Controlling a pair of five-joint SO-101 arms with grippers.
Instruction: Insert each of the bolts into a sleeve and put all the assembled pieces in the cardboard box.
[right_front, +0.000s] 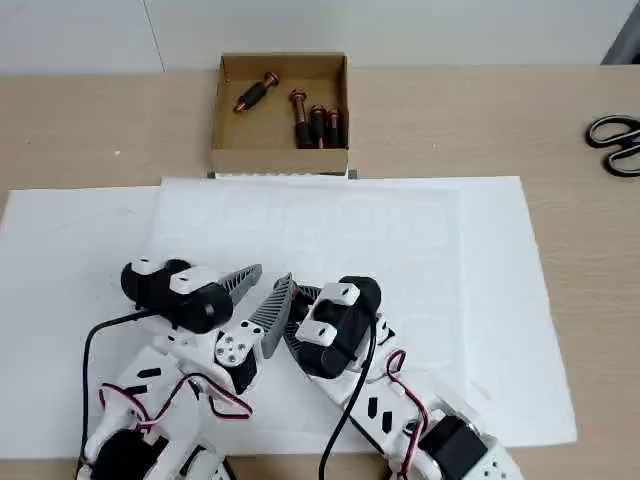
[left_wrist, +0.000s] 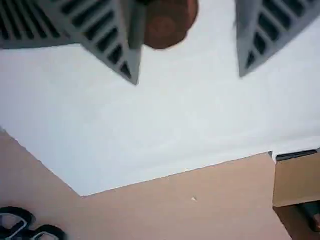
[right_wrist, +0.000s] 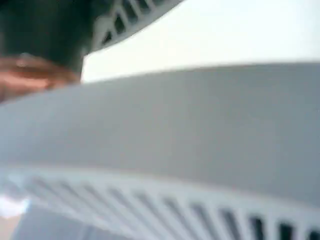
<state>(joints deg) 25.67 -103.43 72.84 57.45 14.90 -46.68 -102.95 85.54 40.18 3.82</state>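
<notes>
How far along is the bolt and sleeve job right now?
Done: four copper-and-black assembled pieces lie in the brown cardboard box. In hand: a copper-brown round piece sits at the left pincer, above the white paper sheet. Still to do: likely finishing that piece and boxing it; whether it is bolt or sleeve is unclear.

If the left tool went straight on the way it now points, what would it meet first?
Probably just the white paper: the left tool points out across it, though how steeply it tilts down is unclear.
</notes>
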